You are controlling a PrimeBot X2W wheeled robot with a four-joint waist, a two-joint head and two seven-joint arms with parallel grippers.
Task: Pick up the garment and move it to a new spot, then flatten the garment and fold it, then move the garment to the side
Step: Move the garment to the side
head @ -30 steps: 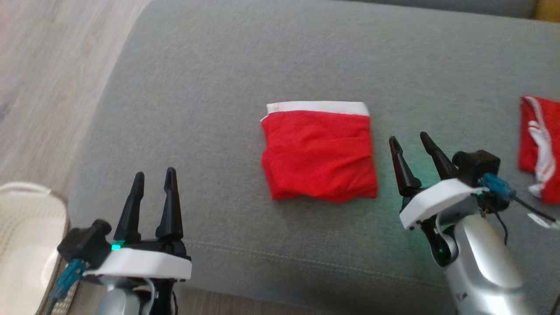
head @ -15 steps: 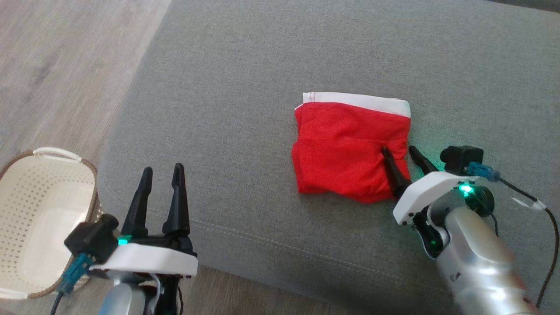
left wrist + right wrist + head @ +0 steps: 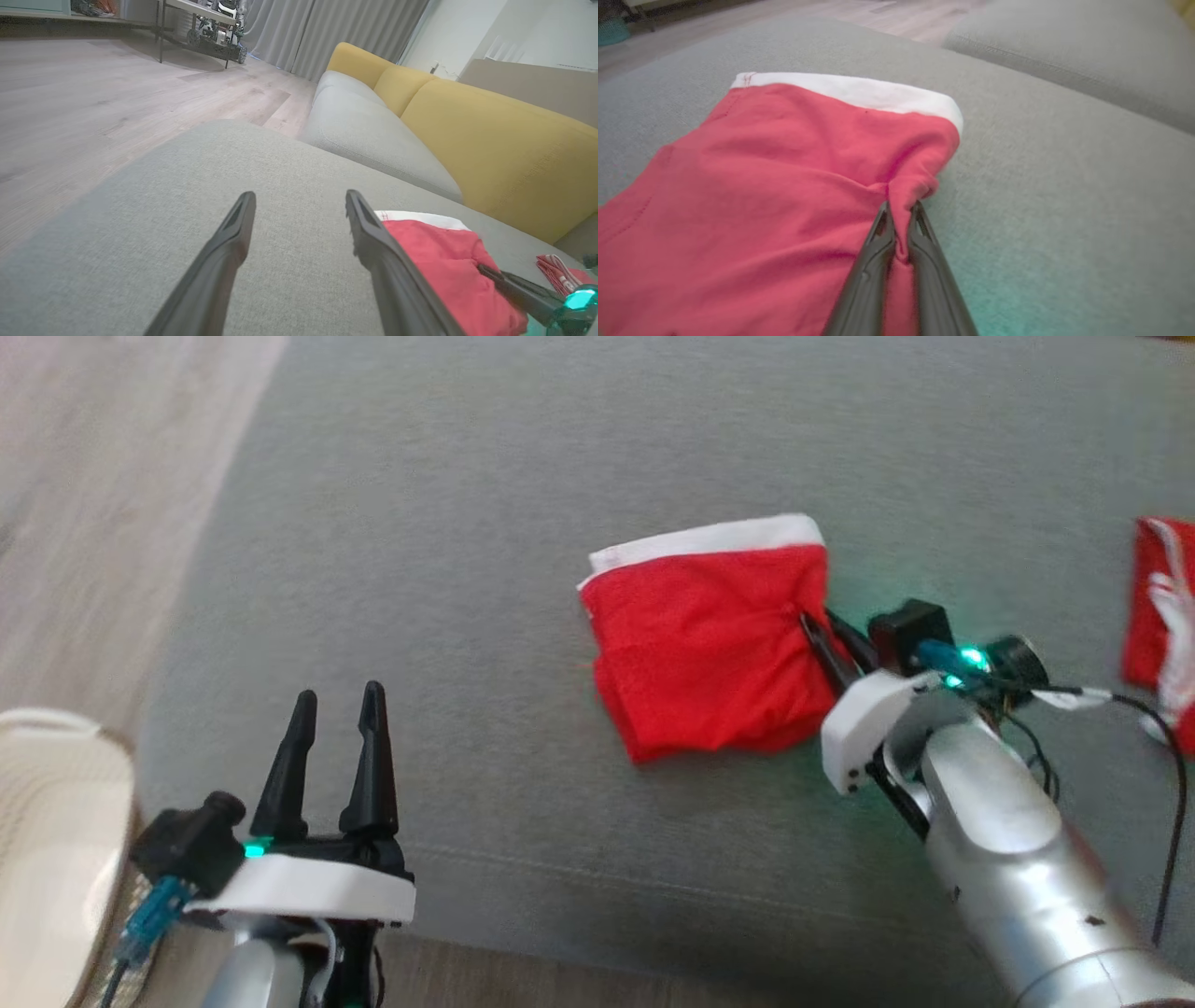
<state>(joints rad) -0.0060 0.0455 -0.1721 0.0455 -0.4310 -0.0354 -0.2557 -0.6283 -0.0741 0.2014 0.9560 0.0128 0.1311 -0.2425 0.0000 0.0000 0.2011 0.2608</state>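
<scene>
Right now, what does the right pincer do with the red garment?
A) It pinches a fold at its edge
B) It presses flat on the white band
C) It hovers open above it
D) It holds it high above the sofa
A: the right wrist view shows the right pincer shut on a bunched fold at the edge of the red garment, which mostly lies on the grey cushion.

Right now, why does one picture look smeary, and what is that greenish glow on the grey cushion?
Head view: soft all over, probably camera motion; the basket is smeared, the garment fuzzy-edged. Right wrist view: a teal cast lies on the cushion beside the right gripper, probably from the arm's green lamp; the background is blurred. Left wrist view: crispest, evenly lit.
</scene>
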